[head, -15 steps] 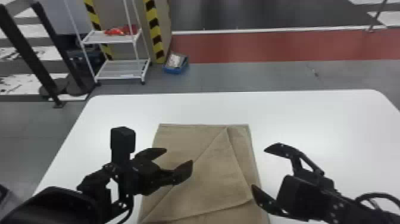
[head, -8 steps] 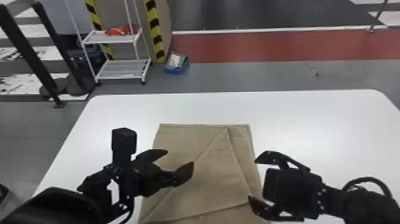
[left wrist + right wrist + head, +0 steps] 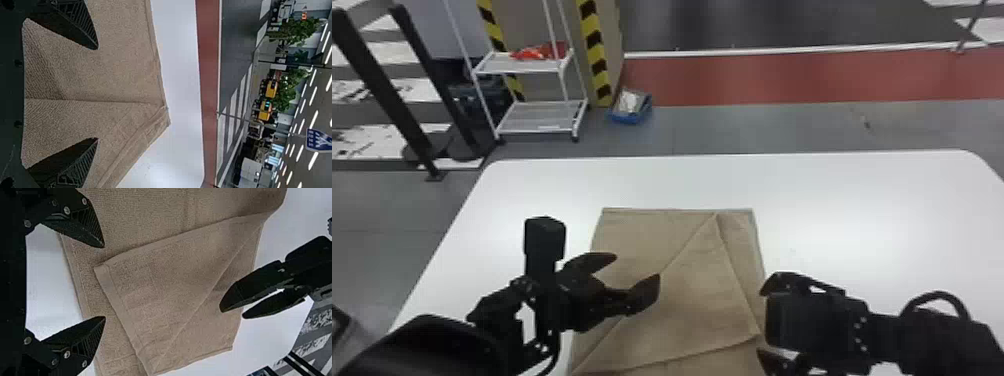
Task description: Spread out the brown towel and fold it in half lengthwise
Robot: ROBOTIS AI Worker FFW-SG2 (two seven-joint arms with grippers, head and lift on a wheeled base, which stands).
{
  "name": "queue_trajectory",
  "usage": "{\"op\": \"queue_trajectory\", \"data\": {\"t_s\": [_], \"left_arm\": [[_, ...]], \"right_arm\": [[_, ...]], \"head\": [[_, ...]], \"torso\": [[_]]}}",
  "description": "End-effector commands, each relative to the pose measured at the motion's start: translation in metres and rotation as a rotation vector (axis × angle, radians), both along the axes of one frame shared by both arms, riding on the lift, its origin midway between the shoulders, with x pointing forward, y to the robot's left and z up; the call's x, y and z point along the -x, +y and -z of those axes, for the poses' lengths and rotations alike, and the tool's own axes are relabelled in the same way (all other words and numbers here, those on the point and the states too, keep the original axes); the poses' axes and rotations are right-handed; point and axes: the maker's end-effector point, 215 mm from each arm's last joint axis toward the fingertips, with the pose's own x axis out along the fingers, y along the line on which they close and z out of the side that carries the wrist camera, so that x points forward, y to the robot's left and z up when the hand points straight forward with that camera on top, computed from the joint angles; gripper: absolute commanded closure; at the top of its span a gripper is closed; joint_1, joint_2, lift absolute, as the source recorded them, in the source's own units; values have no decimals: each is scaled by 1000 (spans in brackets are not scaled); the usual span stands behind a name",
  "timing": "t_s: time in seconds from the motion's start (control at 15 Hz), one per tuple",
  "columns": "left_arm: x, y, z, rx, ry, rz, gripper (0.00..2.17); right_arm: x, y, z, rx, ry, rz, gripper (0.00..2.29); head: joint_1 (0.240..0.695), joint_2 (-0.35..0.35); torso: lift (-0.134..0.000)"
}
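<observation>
Towel (image 3: 692,300) prob. light, soft, floppy; pinch its loose corner (image 3: 105,272) (hem likely firmer). L tool (image 3: 638,267) & R tool (image 3: 760,322) both wide, at towel's L & R resp.

We are keeping the towel (image 3: 682,300) before us on the table (image 3: 857,225), with one flap of it lying on the rest and a corner pointing to our right. We are holding our left gripper (image 3: 636,267) above the towel's left part and our right gripper (image 3: 761,322) at its right edge. Behind the table, to the left, we are seeing a rack (image 3: 542,120) standing on the floor (image 3: 732,130), a bin (image 3: 632,118) sitting just right of it.
</observation>
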Motion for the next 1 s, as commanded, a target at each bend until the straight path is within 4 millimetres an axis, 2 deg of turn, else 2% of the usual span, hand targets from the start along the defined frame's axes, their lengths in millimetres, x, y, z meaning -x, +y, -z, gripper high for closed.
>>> {"op": "queue_trajectory", "data": {"t_s": [0.0, 0.27, 0.4, 0.53, 0.6, 0.73, 0.8, 0.93], "left_arm": [[0, 2, 0, -1, 0, -4, 53], [0, 2, 1, 0, 2, -4, 53], [0, 3, 1, 1, 2, -3, 53], [0, 5, 3, -1, 3, -5, 53], [0, 4, 2, 0, -1, -4, 53], [0, 4, 3, 0, 0, -5, 53], [0, 4, 3, 0, 0, -5, 53], [0, 5, 3, 0, 2, -6, 56]], "right_arm": [[-2, 1, 9, 26, 20, 0, 286], [-2, 4, 23, 60, 61, -14, 346], [-3, 6, 23, 63, 67, -15, 475], [-3, 9, 22, 59, 65, -20, 478], [-4, 10, 20, 58, 63, -23, 616], [-4, 14, 19, 53, 67, -31, 684], [-3, 14, 18, 53, 67, -32, 826], [-3, 13, 18, 54, 70, -30, 883]], "head": [[695, 101], [695, 108], [695, 111], [695, 114], [695, 116], [695, 120], [695, 122], [695, 126]], "torso": [[-125], [-125], [-125], [-125], [-125], [-125], [-125], [-125]]}}
